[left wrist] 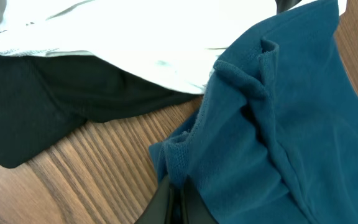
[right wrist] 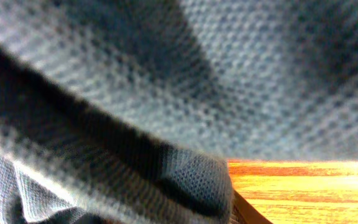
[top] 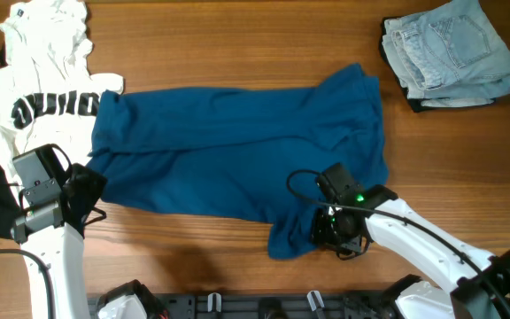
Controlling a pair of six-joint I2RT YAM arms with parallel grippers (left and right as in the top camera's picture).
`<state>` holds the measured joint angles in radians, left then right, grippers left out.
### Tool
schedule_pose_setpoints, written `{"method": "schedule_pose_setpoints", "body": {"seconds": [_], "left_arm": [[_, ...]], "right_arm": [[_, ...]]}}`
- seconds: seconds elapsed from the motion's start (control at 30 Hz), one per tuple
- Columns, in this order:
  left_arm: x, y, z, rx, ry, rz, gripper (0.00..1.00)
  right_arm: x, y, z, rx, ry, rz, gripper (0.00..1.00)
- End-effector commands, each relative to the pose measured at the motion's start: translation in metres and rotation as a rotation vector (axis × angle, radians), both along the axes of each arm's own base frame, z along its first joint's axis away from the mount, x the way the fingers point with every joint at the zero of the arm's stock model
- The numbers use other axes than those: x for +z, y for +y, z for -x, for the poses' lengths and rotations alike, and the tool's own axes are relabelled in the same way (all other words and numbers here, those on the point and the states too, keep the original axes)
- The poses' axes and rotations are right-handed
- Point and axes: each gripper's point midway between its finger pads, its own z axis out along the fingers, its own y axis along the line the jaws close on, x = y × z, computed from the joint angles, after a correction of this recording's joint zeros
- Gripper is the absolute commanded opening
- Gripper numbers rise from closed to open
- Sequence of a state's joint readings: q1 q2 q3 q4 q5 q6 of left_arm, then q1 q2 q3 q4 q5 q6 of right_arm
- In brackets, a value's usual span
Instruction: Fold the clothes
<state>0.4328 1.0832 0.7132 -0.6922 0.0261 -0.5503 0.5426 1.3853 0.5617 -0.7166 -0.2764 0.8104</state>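
Tee — lettering unreadable (teal shirt beside).

Overhead: even diffuse top light, sharp, only soft shadows on the wooden table. Left wrist: white tee blown out, no detail. Right wrist: teal shirt too close, soft-focus weave, dark folds; wood strip behind glares orange-yellow.

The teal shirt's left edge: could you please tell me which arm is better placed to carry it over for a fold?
Left. The left end effector is shut on the teal shirt's hem beside the white tee; the right end effector sits at the opposite lower corner.
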Motion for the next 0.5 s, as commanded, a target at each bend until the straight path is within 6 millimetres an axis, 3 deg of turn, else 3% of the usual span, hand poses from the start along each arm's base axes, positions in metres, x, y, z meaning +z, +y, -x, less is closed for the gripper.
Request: {"method": "schedule_pose_setpoints", "body": {"seconds": [0.0,0.17,0.3,0.47], "left_arm": [[0.0032,0.0034,-0.0019,-0.014,0.002,-0.029,0.04],[0.0032,0.0034,-0.0019,-0.014,0.002,-0.029,0.04],[0.0032,0.0034,-0.0019,-0.014,0.002,-0.029,0.04],[0.0034,0.0035,-0.0022,-0.014,0.001,-0.029,0.04]], "right_arm": [[-0.0194,-0.011,0.002,-0.03,0.026,0.08,0.4],[-0.0225,-0.012,0.0022,-0.048,0.036,0.092,0.33],[-0.0224,-0.0122,0.0024,-0.048,0.037,0.092,0.04],[-0.0182,-0.0125,0.0028,-0.051,0.046,0.098,0.04]]}}
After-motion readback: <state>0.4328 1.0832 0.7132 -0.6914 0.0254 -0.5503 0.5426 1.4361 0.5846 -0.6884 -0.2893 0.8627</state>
